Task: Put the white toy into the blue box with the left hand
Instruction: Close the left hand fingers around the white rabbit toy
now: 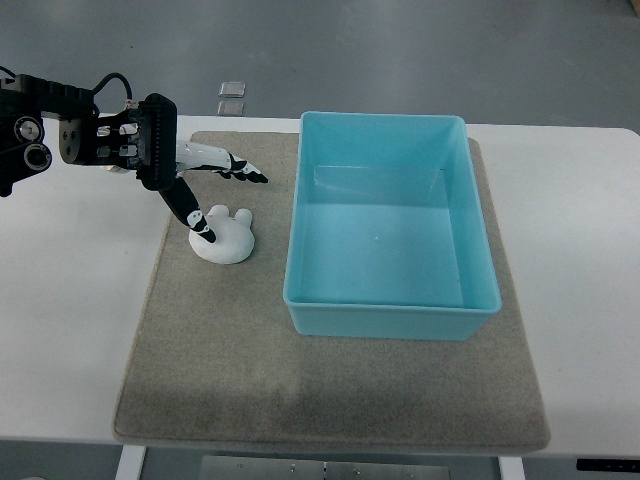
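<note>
The white toy lies on the beige mat, just left of the blue box. The box is open-topped and holds nothing. My left hand reaches in from the left edge, above and a little left of the toy. Its fingers are spread, pointing right toward the box, and the thumb tip touches the toy's upper left side. The hand holds nothing. The right arm does not show.
The mat covers most of the white table. Two small grey squares lie on the floor beyond the table's far edge.
</note>
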Robot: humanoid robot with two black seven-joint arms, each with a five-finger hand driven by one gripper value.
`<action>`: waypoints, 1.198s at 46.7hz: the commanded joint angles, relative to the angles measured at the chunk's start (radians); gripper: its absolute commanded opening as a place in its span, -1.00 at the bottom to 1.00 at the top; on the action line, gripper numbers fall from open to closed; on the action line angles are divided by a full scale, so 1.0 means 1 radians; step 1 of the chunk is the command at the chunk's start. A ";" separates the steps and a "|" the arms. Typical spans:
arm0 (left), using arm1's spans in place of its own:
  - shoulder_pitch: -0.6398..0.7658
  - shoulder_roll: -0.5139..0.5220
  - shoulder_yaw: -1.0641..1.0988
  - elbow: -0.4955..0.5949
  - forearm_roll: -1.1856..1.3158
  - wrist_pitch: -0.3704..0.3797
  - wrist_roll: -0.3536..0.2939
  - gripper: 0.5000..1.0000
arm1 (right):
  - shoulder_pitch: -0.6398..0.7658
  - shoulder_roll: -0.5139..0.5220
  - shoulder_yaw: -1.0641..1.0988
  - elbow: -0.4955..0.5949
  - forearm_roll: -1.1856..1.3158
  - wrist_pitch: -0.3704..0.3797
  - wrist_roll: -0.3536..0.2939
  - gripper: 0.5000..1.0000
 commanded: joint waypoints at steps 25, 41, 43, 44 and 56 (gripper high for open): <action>0.051 -0.020 -0.002 0.009 0.139 0.020 0.002 0.97 | 0.000 0.000 -0.001 0.000 0.000 0.000 0.000 0.74; 0.068 -0.049 0.002 0.012 0.142 0.064 0.001 0.86 | 0.000 0.000 0.001 0.000 0.000 0.000 0.000 0.74; 0.068 -0.050 0.002 0.012 0.143 0.064 -0.001 0.76 | 0.000 0.000 -0.001 0.000 0.000 0.000 0.000 0.74; 0.068 -0.049 0.002 0.012 0.143 0.064 -0.001 0.75 | 0.000 0.000 0.001 0.000 0.000 0.000 0.000 0.74; 0.068 -0.047 0.001 0.012 0.215 0.064 -0.001 0.11 | 0.000 0.000 0.001 0.000 0.000 0.000 0.000 0.74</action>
